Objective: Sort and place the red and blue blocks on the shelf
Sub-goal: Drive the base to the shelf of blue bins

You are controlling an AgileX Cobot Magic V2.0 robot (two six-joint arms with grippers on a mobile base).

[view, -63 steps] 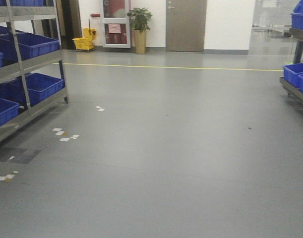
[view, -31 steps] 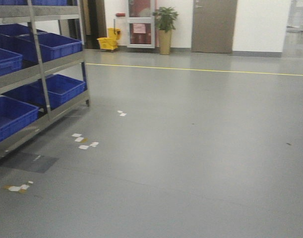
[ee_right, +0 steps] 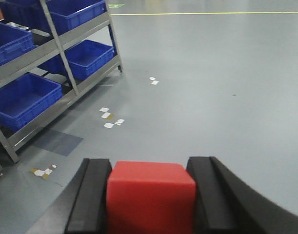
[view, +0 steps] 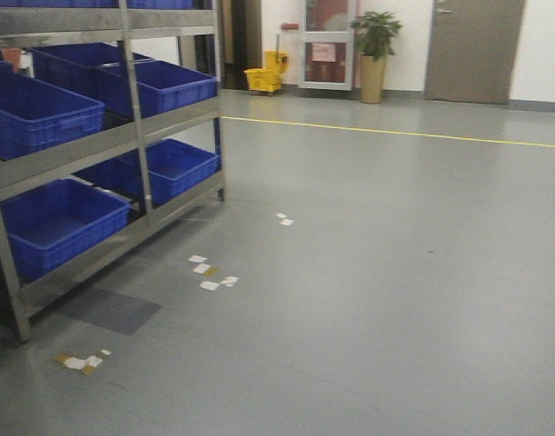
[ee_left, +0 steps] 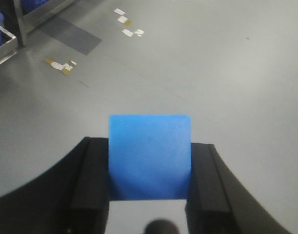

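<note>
Smooth, matt faces on the sky-blue block (ee_left: 149,156) and the red block (ee_right: 151,197), each between matt black plastic fingers (ee_left: 92,175) of the left claw (ee_left: 149,146) and right claw (ee_right: 149,166). Dull grey metal on the shelf (view: 77,150); lightly glossy blue plastic bins (view: 41,109); smooth grey floor (view: 395,300) with a soft sheen.

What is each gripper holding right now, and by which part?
The left gripper holds the blue block; the right gripper holds the red block. Each block is clamped across two opposite side faces.
</note>
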